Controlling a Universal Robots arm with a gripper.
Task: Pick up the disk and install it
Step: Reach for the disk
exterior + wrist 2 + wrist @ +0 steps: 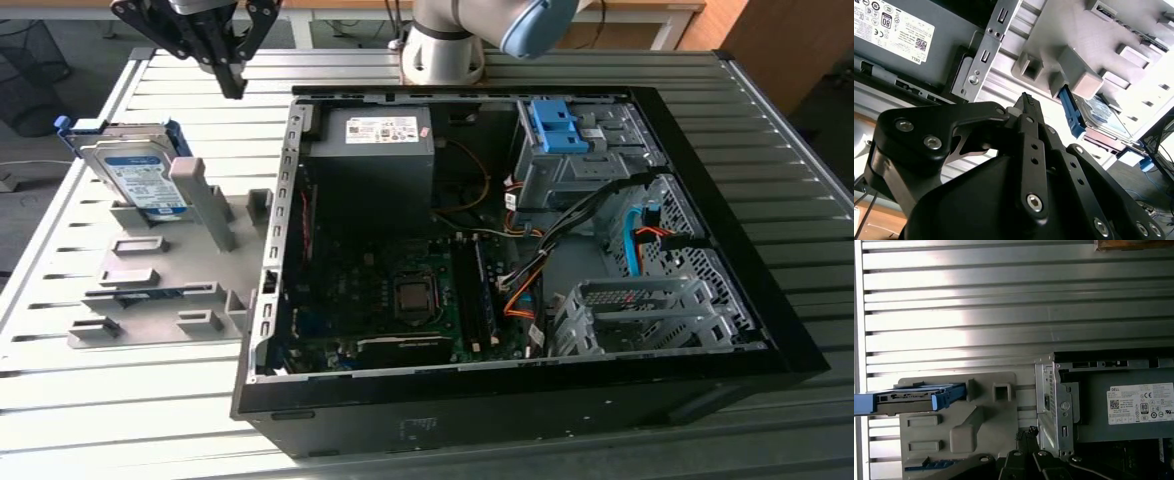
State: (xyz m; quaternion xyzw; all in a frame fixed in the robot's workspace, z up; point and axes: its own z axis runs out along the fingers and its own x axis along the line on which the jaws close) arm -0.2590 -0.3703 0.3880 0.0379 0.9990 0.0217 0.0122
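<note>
Soft, even light fills the exterior view; the ribbed silver metal desk (120, 400) shines pale, with thin dark lines of shadow between its slats; the inside of the open black computer case (747, 330) is far dimmer, its dark circuit board (400, 300) sunk in shade, while the white sticker (380, 130) on the dark grey power-supply box (374, 190) stands out bright. In the first wrist view a broad band of glare washes several slats nearly white; the grey plastic holder (979, 425) throws only faint shadows. In the second wrist view the matt black gripper (1027, 99) looms dark, with small highlights on its screws; the area past the holder's far edge is burnt out to white.
</note>
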